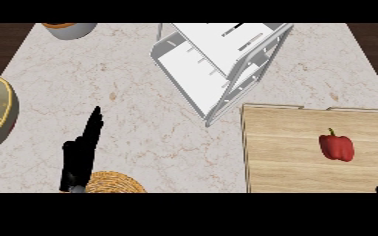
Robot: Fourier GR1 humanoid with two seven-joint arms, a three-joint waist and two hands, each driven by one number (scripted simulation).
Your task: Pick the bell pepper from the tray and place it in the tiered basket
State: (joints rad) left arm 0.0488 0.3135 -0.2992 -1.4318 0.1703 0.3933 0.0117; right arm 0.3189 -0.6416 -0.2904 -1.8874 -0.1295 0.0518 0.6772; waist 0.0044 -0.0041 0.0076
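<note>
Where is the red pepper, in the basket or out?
Out. The bell pepper lies on the wooden tray, apart from the white tiered basket.

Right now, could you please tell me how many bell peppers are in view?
1: a red bell pepper lies on the wooden tray, toward its right side. Others could lie beyond the view's edges.

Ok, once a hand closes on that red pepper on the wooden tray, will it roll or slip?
The bell pepper lies on its side on the tray, so a nudge may roll it. Its rounded, glossy-looking skin could slip between fingers. It probably holds its shape.
</note>
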